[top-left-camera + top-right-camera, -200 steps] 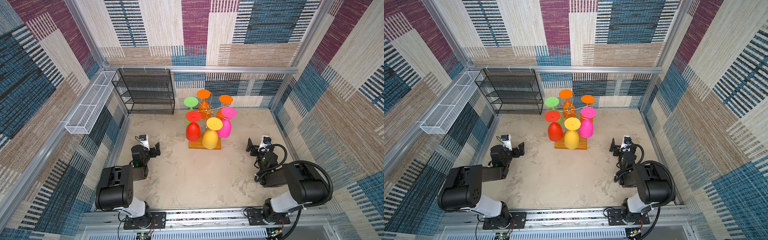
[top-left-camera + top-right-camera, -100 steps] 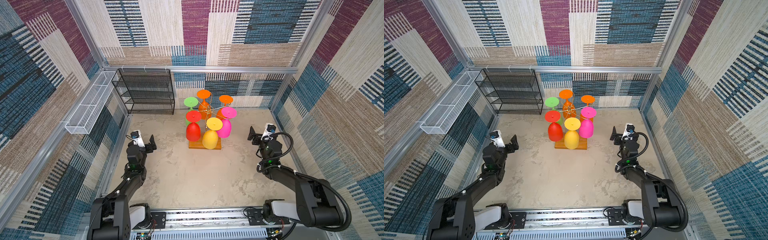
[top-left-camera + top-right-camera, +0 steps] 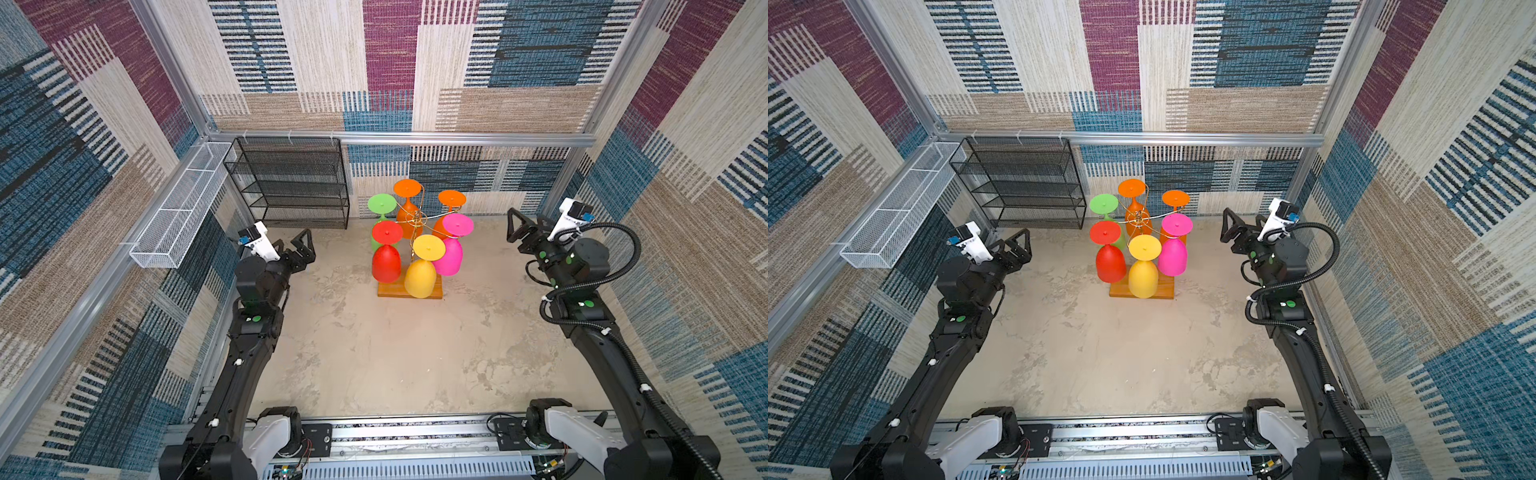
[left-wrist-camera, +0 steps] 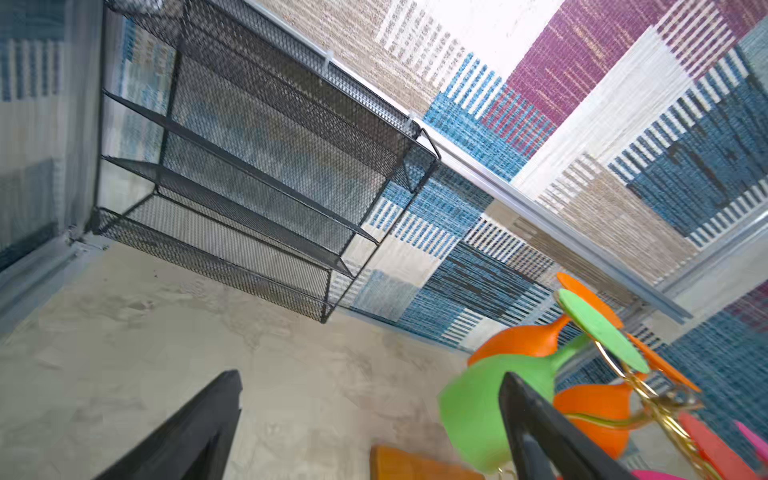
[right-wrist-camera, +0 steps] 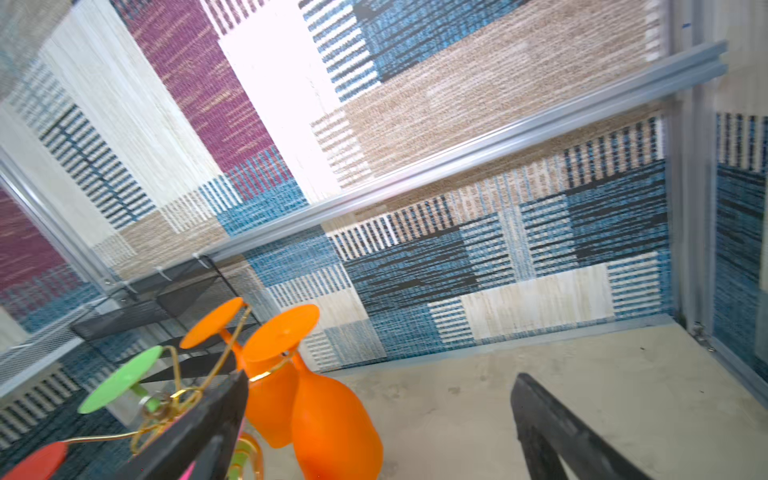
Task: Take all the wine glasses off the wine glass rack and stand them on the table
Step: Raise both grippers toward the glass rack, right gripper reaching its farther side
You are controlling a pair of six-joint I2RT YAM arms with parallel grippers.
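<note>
Nothing is off yet: six glasses [image 3: 420, 278] hang on the wine glass rack [image 3: 417, 217]; your left hand [image 3: 296, 248] and right hand [image 3: 527, 227] gape empty, well apart.

The wine glass rack [image 3: 392, 290] stands right of the shelf [image 3: 291, 183].

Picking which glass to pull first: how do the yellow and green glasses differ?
The yellow glass hangs at the front of the rack; the green glass hangs at the back left. The yellow bowl shows fully; the green bowl is mostly hidden behind the red glass. Both hang upside down, foot up.
</note>
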